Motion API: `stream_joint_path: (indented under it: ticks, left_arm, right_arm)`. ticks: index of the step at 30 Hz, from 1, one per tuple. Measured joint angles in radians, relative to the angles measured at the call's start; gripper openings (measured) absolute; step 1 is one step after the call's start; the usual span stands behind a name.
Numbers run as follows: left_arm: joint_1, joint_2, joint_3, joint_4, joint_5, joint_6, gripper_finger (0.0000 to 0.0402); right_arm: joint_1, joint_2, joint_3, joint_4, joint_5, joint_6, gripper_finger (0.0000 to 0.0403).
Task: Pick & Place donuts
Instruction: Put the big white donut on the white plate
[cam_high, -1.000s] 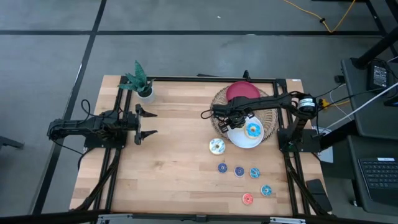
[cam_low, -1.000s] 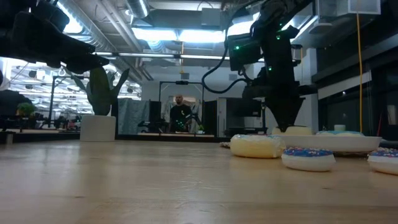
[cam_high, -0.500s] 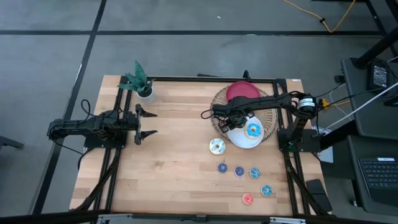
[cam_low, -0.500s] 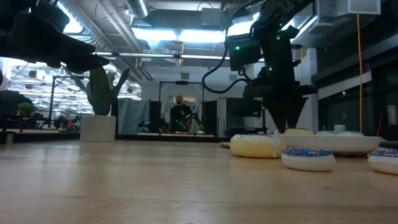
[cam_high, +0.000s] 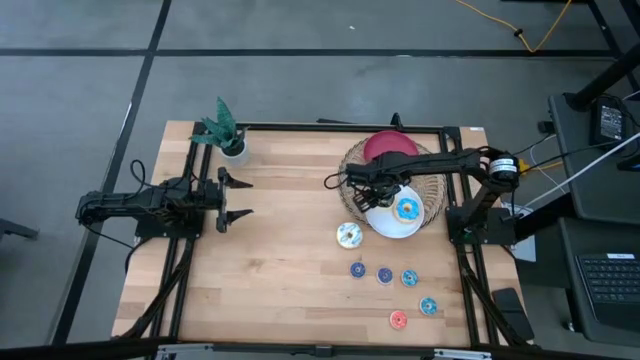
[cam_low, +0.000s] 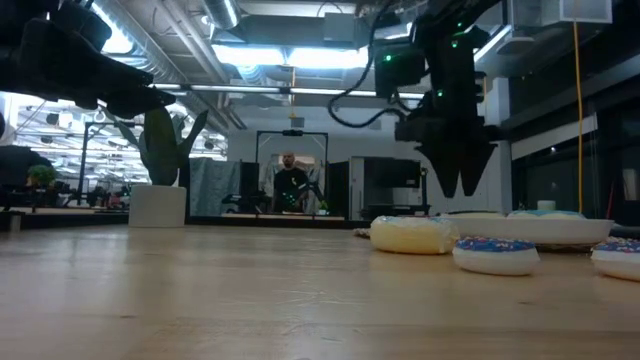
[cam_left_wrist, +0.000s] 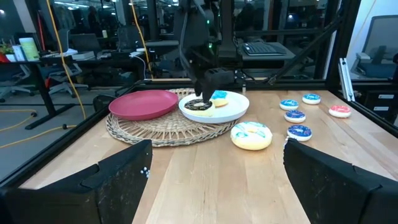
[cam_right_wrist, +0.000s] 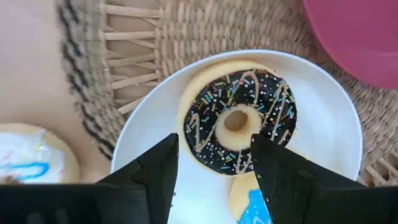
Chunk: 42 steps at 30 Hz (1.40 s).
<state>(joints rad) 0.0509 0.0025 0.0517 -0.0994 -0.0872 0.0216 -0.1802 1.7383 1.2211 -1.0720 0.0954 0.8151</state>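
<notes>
The left pincer (cam_high: 238, 196) is held wide open and empty near the bench's (cam_high: 280, 290) 9 o'clock edge, well apart from every donut. A potted plant (cam_high: 224, 130) is seen at about 11 o'clock.

Towards 2 o'clock a woven mat (cam_high: 432, 190) carries a red plate (cam_high: 388, 146) and a white plate (cam_high: 385, 226). On the white plate the chocolate donut (cam_right_wrist: 239, 121) lies flat, with the blue-iced donut (cam_high: 407, 209) just beside it. The right pincer (cam_high: 367, 193) hangs directly above the chocolate donut, fingers (cam_right_wrist: 154, 169) parted, nothing gripped; in the low view its tips are seen clear of the plate.

The white-iced donut (cam_high: 348, 235) rests on the bare bench just off the mat, at the plate's 8 o'clock. Towards 5 o'clock the small donuts are scattered: three blue ones (cam_high: 384, 274) in a row, then a fourth blue one (cam_high: 428, 306) and the red-pink one (cam_high: 398, 320) nearer the edge.
</notes>
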Motion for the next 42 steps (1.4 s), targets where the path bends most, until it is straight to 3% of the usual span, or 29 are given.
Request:
stream_joint_path:
  ticks: [25, 42]
  left_arm:
    - [0.000, 0.000, 0.000, 0.000, 0.000, 0.000, 0.0353]
    - [0.000, 0.000, 0.000, 0.000, 0.000, 0.000, 0.0353]
  right_arm:
    - [0.000, -0.070, 0.246, -0.211, -0.045, -0.722, 0.0202]
    - [0.000, -0.252, 0.273, -0.318, -0.044, -0.802, 0.0202]
